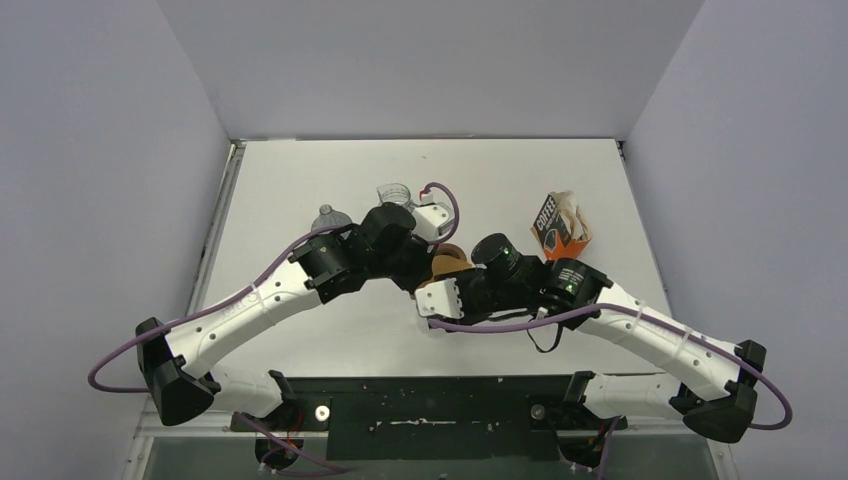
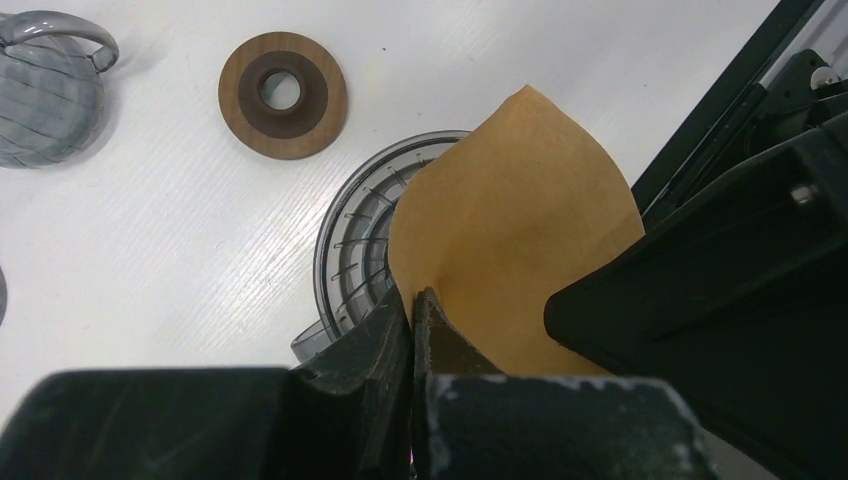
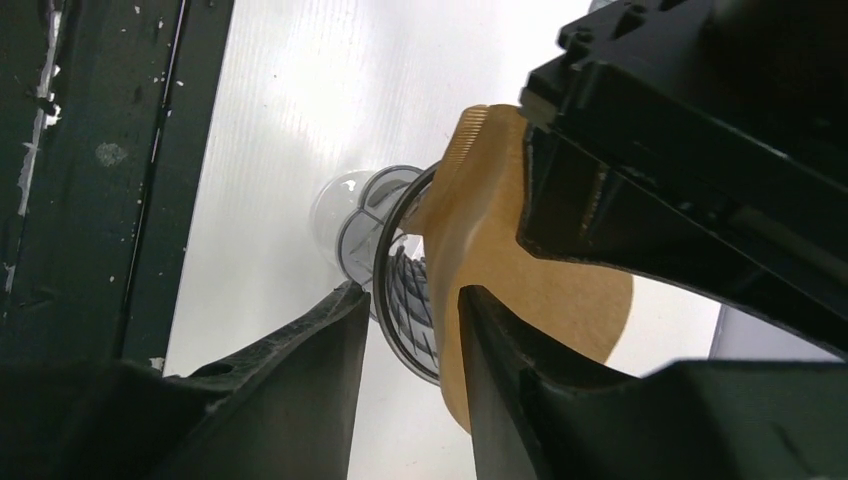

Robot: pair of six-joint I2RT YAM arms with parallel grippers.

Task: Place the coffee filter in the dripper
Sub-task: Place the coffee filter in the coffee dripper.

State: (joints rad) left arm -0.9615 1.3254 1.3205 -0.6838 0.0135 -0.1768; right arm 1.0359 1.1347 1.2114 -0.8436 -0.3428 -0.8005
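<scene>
The left claw [image 2: 412, 305] is pressed together on the near edge of the coffee filter [image 2: 510, 230], a tan-brown paper cone folded flat. The sheet stands on edge and fans out from that pinch. Its long axis runs straight away from the left claw's tips, and one corner points to the far side. I cannot tell for certain which end is the cone's tip. Just below and beyond the left claw sits the dripper [image 2: 350, 250], smoky grey and see-through, with ribs showing inside its round mouth. The filter hangs over that mouth and covers its right part, and whether the paper touches the rim is not clear. The right claw [image 3: 410, 300] comes in from the other side with its fingers [image 3: 330, 350] spread apart. The dripper's rim shows in the gap between them. A smooth edge of the filter runs down alongside the inner face of one finger, close against it but not clamped. Past the left claw, farther out on the white tabletop [image 2: 200, 250], a brown wooden ring [image 2: 325, 100] lies flat. A second grey see-through cup with a handle [image 2: 40, 100] stands to the left of the ring, apart from it. In the overhead view an orange coffee box [image 1: 555, 232] stands beyond the right arm, well away from both claws.
</scene>
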